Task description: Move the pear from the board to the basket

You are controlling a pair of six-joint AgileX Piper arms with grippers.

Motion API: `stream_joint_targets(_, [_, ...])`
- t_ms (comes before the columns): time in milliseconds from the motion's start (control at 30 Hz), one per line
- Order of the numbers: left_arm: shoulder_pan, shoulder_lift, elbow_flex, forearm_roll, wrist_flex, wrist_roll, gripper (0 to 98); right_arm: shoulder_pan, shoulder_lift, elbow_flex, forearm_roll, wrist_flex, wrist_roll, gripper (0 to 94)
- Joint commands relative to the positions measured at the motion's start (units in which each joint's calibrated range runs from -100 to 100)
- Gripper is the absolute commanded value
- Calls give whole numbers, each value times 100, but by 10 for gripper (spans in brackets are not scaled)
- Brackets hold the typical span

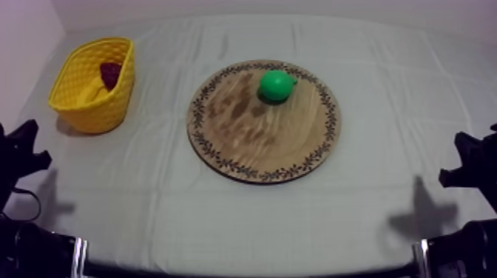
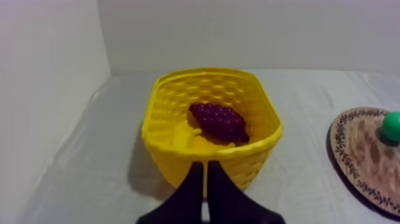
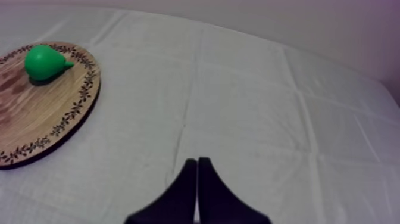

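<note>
A green pear (image 1: 276,85) lies on the far part of the round wooden board (image 1: 244,140) at the table's middle. The yellow basket (image 1: 81,103) stands at the far left with a dark bunch of grapes (image 1: 111,73) inside. My left gripper (image 2: 205,170) is shut on nothing, its fingers together as a narrow wedge just in front of the basket (image 2: 166,143), where the grapes (image 2: 219,121) show. My right gripper (image 3: 197,167) is shut too, over bare cloth to the right of the board (image 3: 36,119) and pear (image 3: 43,62). Both arms are at the table's sides (image 1: 22,151) (image 1: 470,166).
A yellowish thing (image 2: 184,137) lies in the basket beside the grapes; I cannot tell what it is. A wall runs along the table's left and back edges. Grey-white cloth (image 1: 244,222) lies open in front of the board and between board and basket.
</note>
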Motion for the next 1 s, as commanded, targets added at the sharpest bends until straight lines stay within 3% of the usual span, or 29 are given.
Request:
stream_joint_targets(0, [9, 244, -280, -6, -14, 69, 0, 1, 1, 5, 0, 0, 1, 5])
stream_joint_targets(233, [105, 1348, -1711, 61, 136, 206, 0, 1, 1, 5, 0, 0, 1, 5])
stream_joint_targets(667, [463, 3524, -4834, 288, 1231, -4, 0, 1, 1, 5, 0, 0, 1, 5])
stream_joint_targets(967, [1049, 4941, -6508, 344, 1650, -24, 0, 1, 1, 5, 0, 0, 1, 5])
